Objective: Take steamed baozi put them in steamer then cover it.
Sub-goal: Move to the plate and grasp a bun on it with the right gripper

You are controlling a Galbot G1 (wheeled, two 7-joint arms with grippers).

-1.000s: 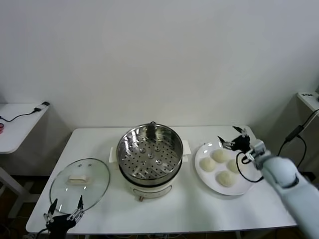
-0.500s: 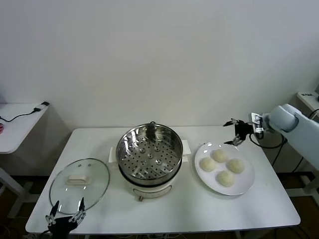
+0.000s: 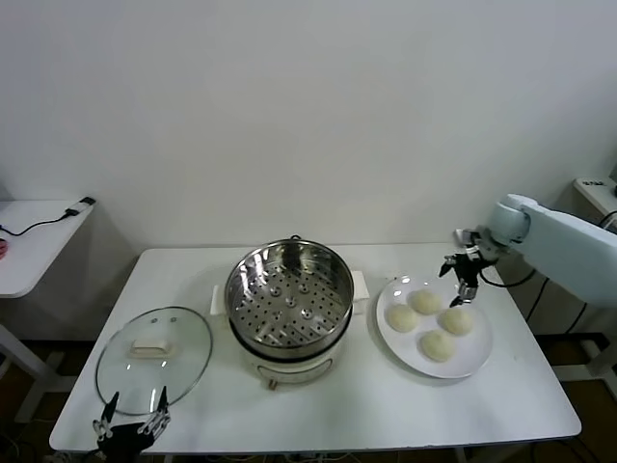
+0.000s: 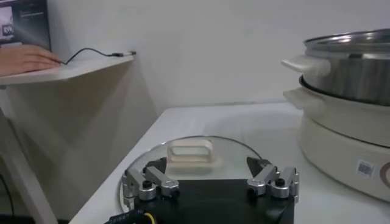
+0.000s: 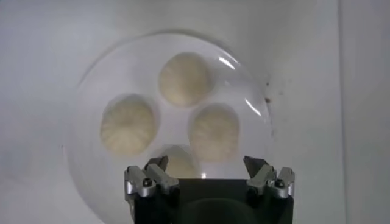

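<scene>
The right gripper (image 3: 462, 274) is being held above the white plate (image 3: 471, 358), at roughly the 1 o'clock edge of it in the head view, with its fingers (image 5: 269, 178) spread apart and nothing between them. In the right wrist view the gripper (image 5: 208, 178) is pointing straight down at the plate (image 5: 85, 91), on which four steamed baozi (image 5: 185, 79) are lying close together; one bun is being partly hidden behind the gripper body.

In the head view the four buns (image 3: 401, 317) are resting on the plate at about 3 o'clock from the steamer (image 3: 289, 307), just beside it. The steamer is standing at the middle of the white table (image 3: 371, 407), uncovered, with its perforated tray exposed and no bun inside.

The glass lid (image 3: 154, 358) is lying flat on the table at about 8 o'clock from the steamer, well apart from the plate. The left gripper (image 3: 129, 425) is being kept low at the near table edge, at 6 o'clock of the lid, its fingers (image 4: 268, 181) apart and empty. In the left wrist view the lid's pale handle (image 4: 190, 150) is sitting just beyond the gripper (image 4: 210, 183).
</scene>
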